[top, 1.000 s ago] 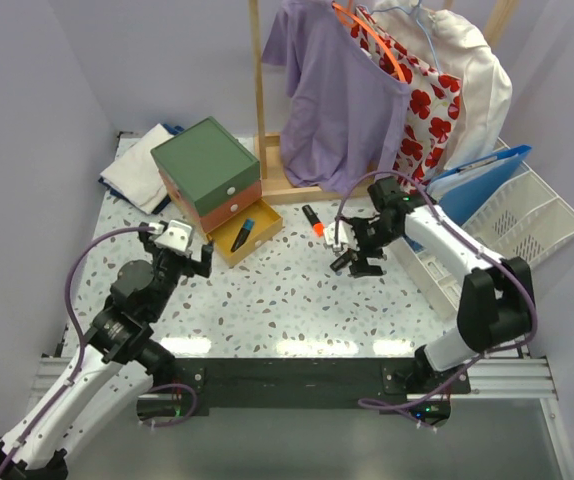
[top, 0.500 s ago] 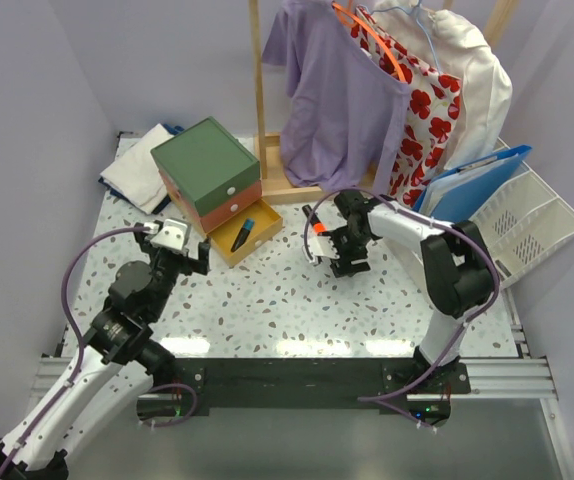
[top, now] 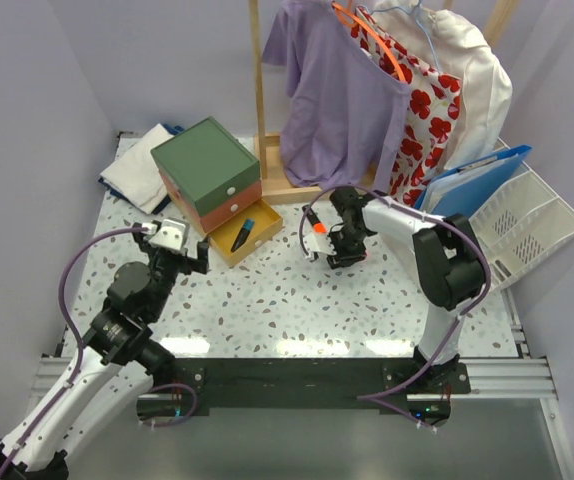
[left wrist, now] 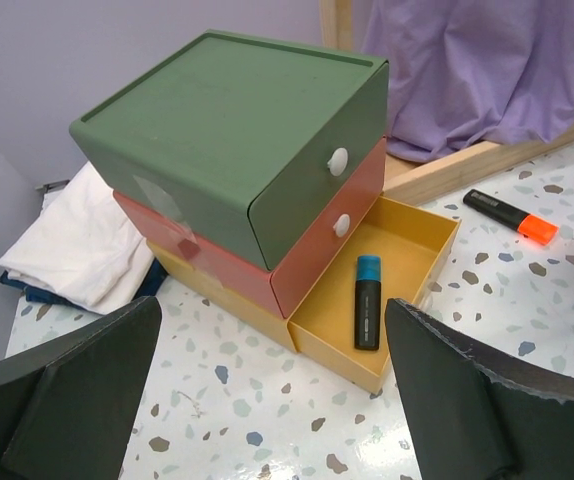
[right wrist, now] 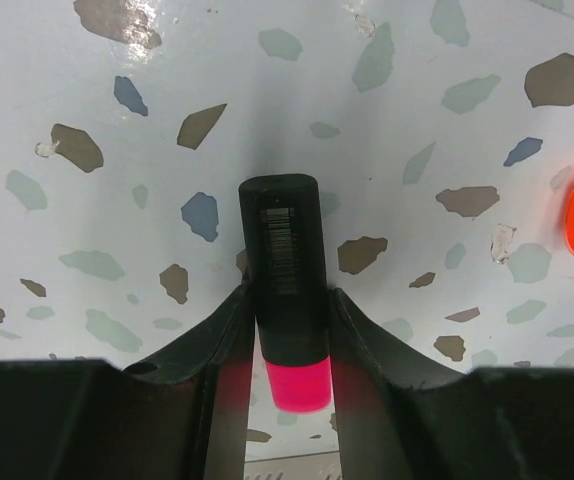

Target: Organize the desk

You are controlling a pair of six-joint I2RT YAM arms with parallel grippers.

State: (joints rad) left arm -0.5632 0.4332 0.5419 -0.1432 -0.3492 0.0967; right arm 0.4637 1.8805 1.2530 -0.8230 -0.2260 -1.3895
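On the speckled white desk (top: 287, 300) lies a black marker with a pink cap (right wrist: 282, 260). My right gripper (right wrist: 287, 295) is shut on it, one finger pressing each side of the barrel; in the top view the gripper (top: 329, 245) hides it. Just beside it lies an orange-capped marker (top: 316, 224) (left wrist: 512, 213). A stacked drawer box (top: 205, 165) has its yellow bottom drawer (left wrist: 407, 250) pulled out, with a blue-capped marker (left wrist: 367, 300) inside. My left gripper (top: 179, 256) (left wrist: 272, 303) hovers open in front of that drawer, holding nothing.
Folded white cloth (top: 137, 170) lies left of the box. A wooden rack with a purple shirt (top: 332, 90) and other hung clothes stands at the back. At the right, a blue folder (top: 477, 180) sits in a white file tray (top: 542, 215).
My right gripper moved left toward the orange-capped marker, came down to the desk and closed on the pink-capped marker. The left arm stayed put.
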